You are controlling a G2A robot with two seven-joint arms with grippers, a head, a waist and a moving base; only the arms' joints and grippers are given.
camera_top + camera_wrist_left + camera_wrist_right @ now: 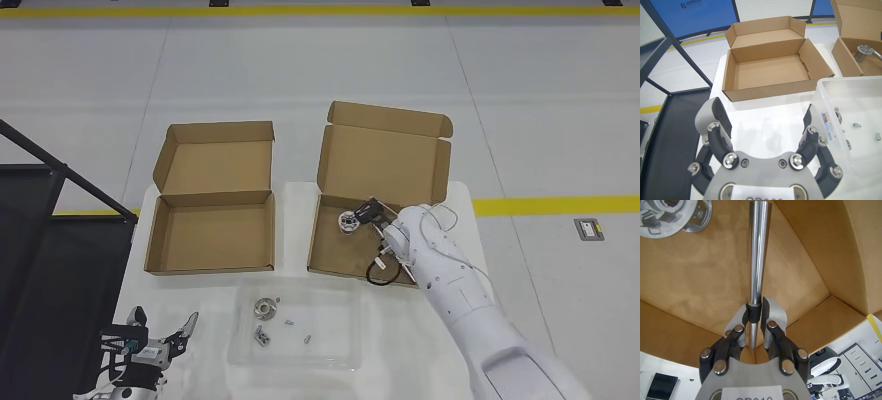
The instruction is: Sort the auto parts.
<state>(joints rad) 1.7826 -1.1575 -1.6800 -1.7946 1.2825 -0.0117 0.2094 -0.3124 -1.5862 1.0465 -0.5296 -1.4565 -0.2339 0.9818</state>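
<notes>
**Rod in hand over the right box, ready to set down**

My left gripper [762, 115] hangs over the near left corner of the white table [761, 130], jaws spread wide with nothing between them, just beside the clear tray [831, 98]. Ahead of it the left cardboard box [770, 70] sits open and bare inside. The tray holds what I take to be left to sort: a round flanged piece [265, 306], a small bracket [261, 337] and two bolts [289, 322]. Further right, my right gripper [755, 311] is pinched on a polished steel rod [757, 256], gripping a dark band near one end, the long end reaching out over the floor of the right cardboard box [696, 279]. A round hub part [668, 217] lies on that floor, near the rod's tip but apart from it. I judge this the placing step: lower the rod flat onto bare cardboard, then let go. The hub and the box's walls are what could catch it
</notes>
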